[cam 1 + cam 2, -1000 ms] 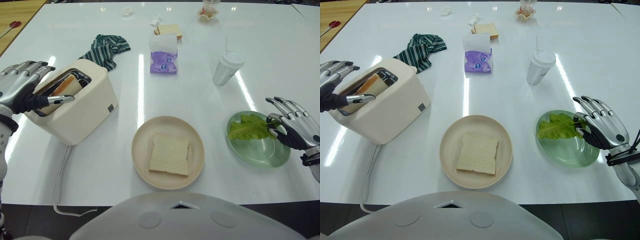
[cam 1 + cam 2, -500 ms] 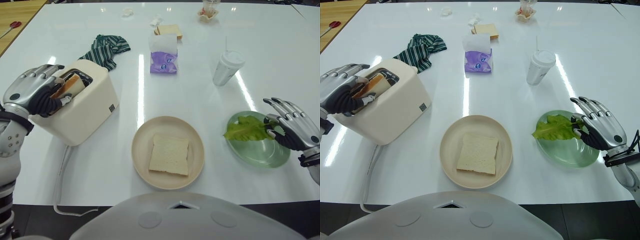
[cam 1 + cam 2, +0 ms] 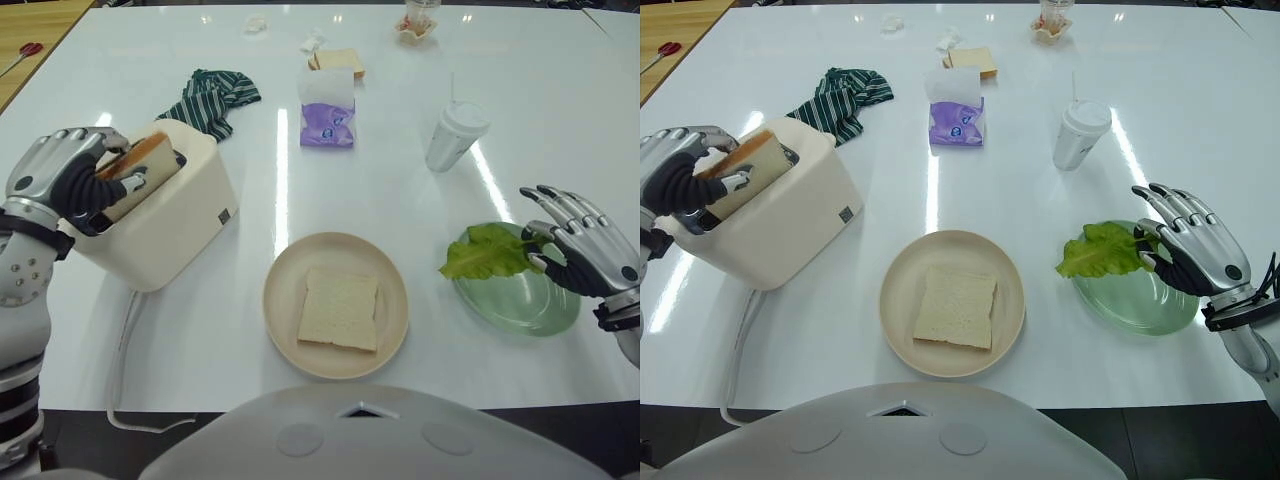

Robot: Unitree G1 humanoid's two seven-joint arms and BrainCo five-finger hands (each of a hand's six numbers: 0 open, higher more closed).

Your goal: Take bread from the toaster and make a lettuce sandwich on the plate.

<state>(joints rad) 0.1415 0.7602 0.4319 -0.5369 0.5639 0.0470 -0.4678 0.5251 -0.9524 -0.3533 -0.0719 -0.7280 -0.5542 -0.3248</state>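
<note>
Fingers (image 3: 78,137) of the left hand (image 3: 55,182) are curled over the top edge of the toast slice (image 3: 138,163), with the thumb pressed against its near face. A second ago that slice sat low in the slot of the toaster (image 3: 175,225). Now it stands well up out of the slot, tilted toward the far right, so the pull-out is underway but not finished.

On the right, the lettuce leaf (image 3: 488,252) has come up off the green plate (image 3: 520,305) where it lay flat. Its left tip now hangs past that plate's left rim, toward the beige plate (image 3: 272,300). The right hand (image 3: 588,258) pinches the leaf's right end between thumb and partly bent fingers, the rest of them spread above it.

Both ingredients look to be in hand at once. The bread slice (image 3: 340,308) already lies bare on the beige plate at centre near, so the leaf probably goes on it first, then the toast.

The left hand sits at the left end of the toaster, palm turned right. The right hand hovers over the green plate's far-right part, palm facing left.
</note>
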